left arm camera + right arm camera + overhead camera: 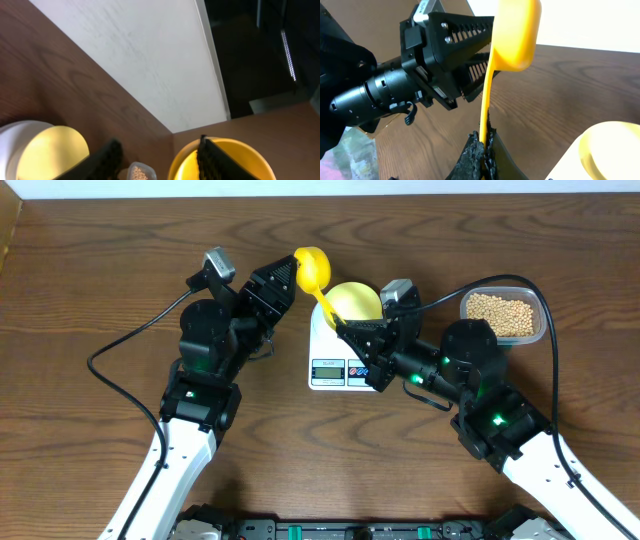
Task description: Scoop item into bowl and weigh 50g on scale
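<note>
The bright yellow scoop (312, 270) stands raised beside the scale, and my right gripper (343, 327) is shut on its thin handle (485, 107). The scoop's cup (517, 32) looks empty. My left gripper (290, 277) is open right at the cup. In the left wrist view its jaws (159, 142) stand apart, and the right finger (215, 160) lies across the yellow cup (250, 157). The pale-yellow bowl (355, 302) sits empty on the white scale (335, 365). The beans (500, 313) lie in a clear tub (535, 305) at the right.
Black cables loop over the wooden table on both sides of the arms. The table's far edge meets a white wall (150, 60). The tub also shows small between the left fingers (140, 172).
</note>
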